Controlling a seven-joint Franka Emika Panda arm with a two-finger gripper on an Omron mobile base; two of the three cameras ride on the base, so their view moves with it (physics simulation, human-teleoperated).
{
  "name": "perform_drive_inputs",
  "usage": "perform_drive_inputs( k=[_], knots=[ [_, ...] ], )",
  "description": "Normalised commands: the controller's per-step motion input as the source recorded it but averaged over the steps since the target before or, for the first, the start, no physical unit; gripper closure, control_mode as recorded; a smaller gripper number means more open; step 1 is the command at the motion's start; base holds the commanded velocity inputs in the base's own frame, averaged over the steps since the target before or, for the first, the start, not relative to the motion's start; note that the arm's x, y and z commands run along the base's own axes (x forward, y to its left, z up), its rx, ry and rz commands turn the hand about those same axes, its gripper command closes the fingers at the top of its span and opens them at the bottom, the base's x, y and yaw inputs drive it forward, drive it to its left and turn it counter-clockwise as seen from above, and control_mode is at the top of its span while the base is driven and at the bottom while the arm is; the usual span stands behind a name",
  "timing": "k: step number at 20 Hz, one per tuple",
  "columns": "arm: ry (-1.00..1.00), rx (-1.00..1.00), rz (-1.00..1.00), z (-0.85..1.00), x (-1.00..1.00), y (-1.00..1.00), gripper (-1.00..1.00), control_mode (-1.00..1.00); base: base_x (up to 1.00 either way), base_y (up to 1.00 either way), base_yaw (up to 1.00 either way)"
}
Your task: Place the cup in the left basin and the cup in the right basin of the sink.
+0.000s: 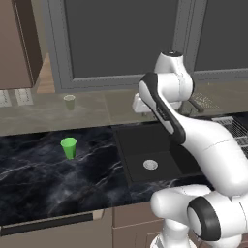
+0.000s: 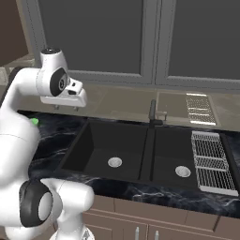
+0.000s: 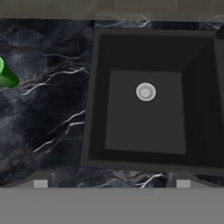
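Observation:
A green cup [image 1: 69, 147] stands upright on the black marble counter, left of the sink [image 2: 147, 140]. In the hand view the cup [image 3: 6, 76] is cut off by the left edge. My gripper [image 2: 65, 108] hangs high over the counter's seam with the left basin [image 2: 101, 150]. It is open, and nothing sits between its wide-set tips [image 3: 111, 183]. The left basin [image 3: 144, 109] lies below the hand with a bare floor and a round silver drain [image 3: 145, 92]. Beyond the divider, the right basin [image 2: 176, 157] holds nothing either.
A dark faucet [image 2: 152, 112] rises behind the divider. A wire dish rack [image 2: 211, 161] lies across the right side of the right basin. The glossy backsplash [image 1: 97, 109] shows a pale mirror image of the cup. Cabinet fronts run under the counter's front edge.

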Motion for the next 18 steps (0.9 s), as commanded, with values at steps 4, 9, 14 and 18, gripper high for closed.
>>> perform_drive_inputs(
  k=[4,9,14,18],
  knots=[
    [0.00,-0.02,-0.08,-0.07,0.46,0.53,-1.00,-1.00,0.00,0.00,0.00],
    [0.00,0.00,-0.04,-0.16,0.33,0.40,-1.00,-1.00,0.00,0.00,0.00],
    [0.06,-0.01,-0.06,-0.25,0.30,0.60,-1.00,-1.00,0.00,0.00,0.00],
    [0.12,0.00,-0.04,-0.32,0.06,0.50,-1.00,-1.00,0.00,0.00,0.00]
  ],
)
